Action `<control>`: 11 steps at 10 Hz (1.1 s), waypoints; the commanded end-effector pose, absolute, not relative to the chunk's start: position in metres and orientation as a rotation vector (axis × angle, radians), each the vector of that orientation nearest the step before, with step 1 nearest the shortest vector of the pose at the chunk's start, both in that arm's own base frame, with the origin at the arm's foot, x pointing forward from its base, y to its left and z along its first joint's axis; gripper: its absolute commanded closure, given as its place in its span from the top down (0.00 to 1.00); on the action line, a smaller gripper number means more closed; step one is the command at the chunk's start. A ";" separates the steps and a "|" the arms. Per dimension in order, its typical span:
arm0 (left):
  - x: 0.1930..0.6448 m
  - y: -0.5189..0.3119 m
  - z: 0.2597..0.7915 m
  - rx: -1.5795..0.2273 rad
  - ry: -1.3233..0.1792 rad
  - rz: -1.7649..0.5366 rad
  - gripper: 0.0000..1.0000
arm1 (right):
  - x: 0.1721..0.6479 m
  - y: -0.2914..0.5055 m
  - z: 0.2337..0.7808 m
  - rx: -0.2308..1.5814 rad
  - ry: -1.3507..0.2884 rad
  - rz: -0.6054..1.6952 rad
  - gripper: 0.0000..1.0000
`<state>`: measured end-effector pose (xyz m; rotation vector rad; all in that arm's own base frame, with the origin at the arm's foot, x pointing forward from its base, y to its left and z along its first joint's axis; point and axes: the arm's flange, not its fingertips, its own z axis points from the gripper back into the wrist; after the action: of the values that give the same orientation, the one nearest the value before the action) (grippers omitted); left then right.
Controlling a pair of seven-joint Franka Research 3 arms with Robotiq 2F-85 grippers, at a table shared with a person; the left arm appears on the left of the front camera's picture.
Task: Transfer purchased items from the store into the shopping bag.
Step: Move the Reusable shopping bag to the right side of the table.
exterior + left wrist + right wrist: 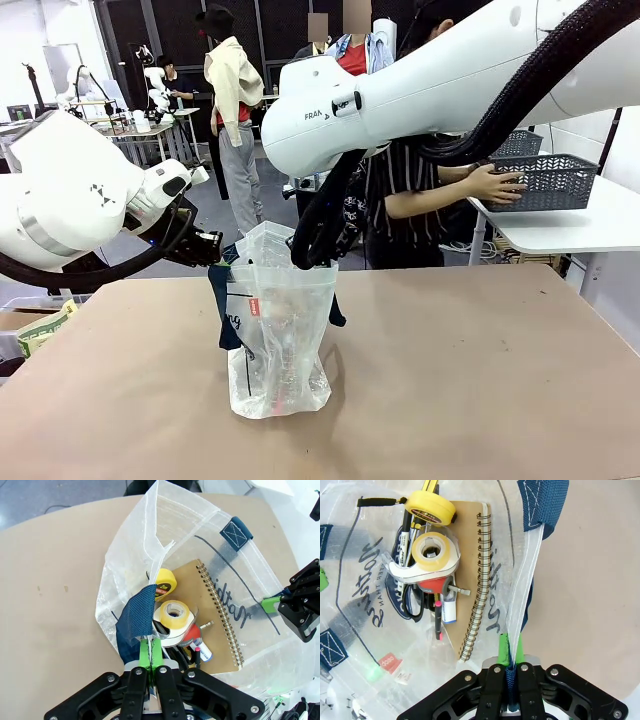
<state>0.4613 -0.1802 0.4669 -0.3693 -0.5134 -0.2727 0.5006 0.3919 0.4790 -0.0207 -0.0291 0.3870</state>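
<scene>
The shopping bag stands upright mid-table, held open from both sides. My left gripper is shut on its left rim and navy handle. My right gripper is shut on the opposite rim and strap. Inside lie the purchased items: a yellow tape measure, a yellowish tape roll in a clear dispenser, a red-handled tool, a spiral notebook and pens. The same items are visible in the left wrist view, with the roll uppermost. The store basket rests on a white side table, a person's hand on it.
The person stands behind the table's far edge, partly hidden by my right arm. A second grey basket sits behind the first. The brown tabletop spreads bare around the bag. A box with green print sits off the left edge.
</scene>
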 end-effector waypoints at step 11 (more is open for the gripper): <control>0.476 -0.208 0.458 -0.611 -0.520 -0.231 0.00 | 0.488 0.454 0.490 -0.033 -0.121 0.543 0.00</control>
<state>0.4646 -0.2114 0.4684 -0.5327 -0.5176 -0.2138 0.4800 0.4474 0.4904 -0.0232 -0.0803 0.5064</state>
